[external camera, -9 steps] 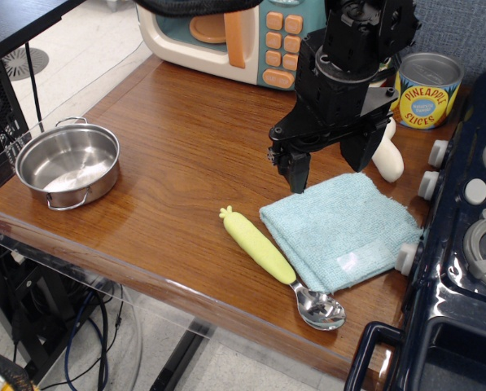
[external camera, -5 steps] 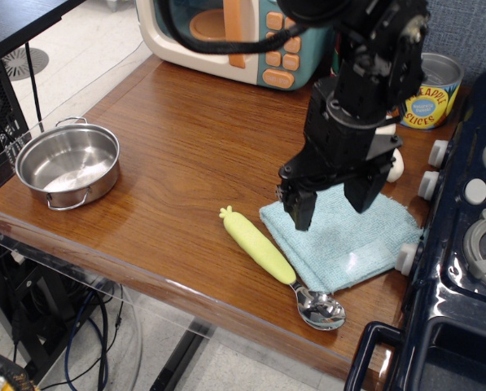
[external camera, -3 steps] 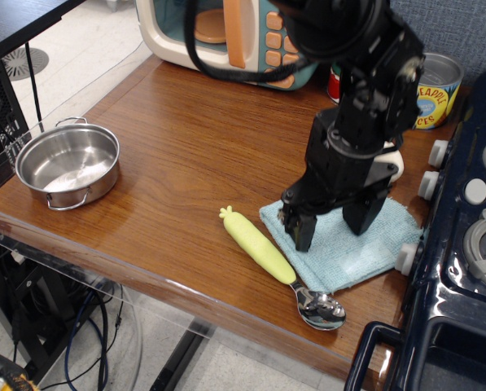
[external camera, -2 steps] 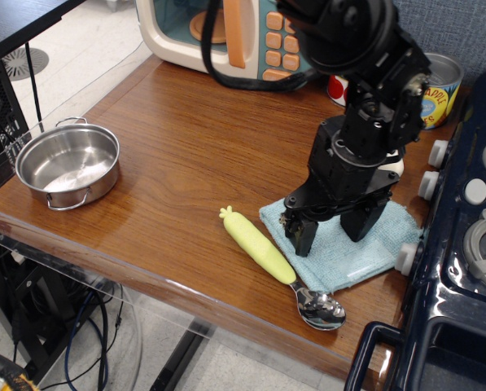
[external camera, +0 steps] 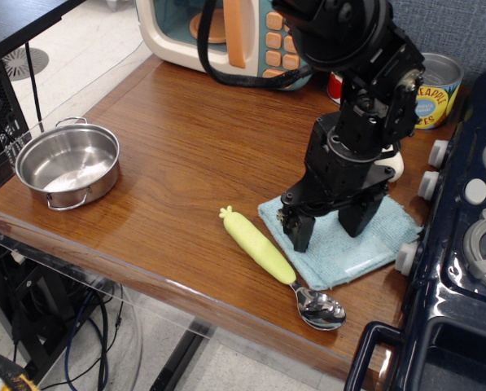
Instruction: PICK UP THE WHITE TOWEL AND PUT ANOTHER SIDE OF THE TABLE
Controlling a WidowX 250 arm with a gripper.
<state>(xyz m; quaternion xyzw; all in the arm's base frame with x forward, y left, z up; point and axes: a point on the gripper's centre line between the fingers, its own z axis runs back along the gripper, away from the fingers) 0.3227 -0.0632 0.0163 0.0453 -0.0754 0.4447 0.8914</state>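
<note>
Your gripper (external camera: 328, 230) stands over the towel (external camera: 352, 247), its two black fingers (external camera: 300, 233) spread apart with the tips down on the cloth, one near the towel's left edge and the other further right. The towel lies flat at the front right of the worktop (external camera: 186, 155), just beside the dark blue toy stove (external camera: 454, 269). The yellow-handled spoon (external camera: 278, 267) lies just left of it, and the steel pot (external camera: 67, 164) sits well apart at the left edge
</note>
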